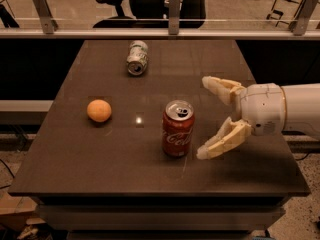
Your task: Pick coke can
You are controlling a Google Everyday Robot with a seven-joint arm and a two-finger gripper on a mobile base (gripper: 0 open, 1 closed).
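- Camera view: the coke can (177, 129) stands upright near the centre of the dark surface (100, 159); the gripper (202, 119) is just right of it, jaws spread wide, not touching it
- An orange (99, 110) lies centre left; a pale can (137, 57) lies on its side at upper centre

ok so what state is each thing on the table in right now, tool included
coke can: upright, silver top up, standing free, not gripped
pale can: lying on its side at the far end, one end facing the camera
orange: resting loose, left of the coke can
tool: open, fingers spread, level with the coke can just to its right, not touching it
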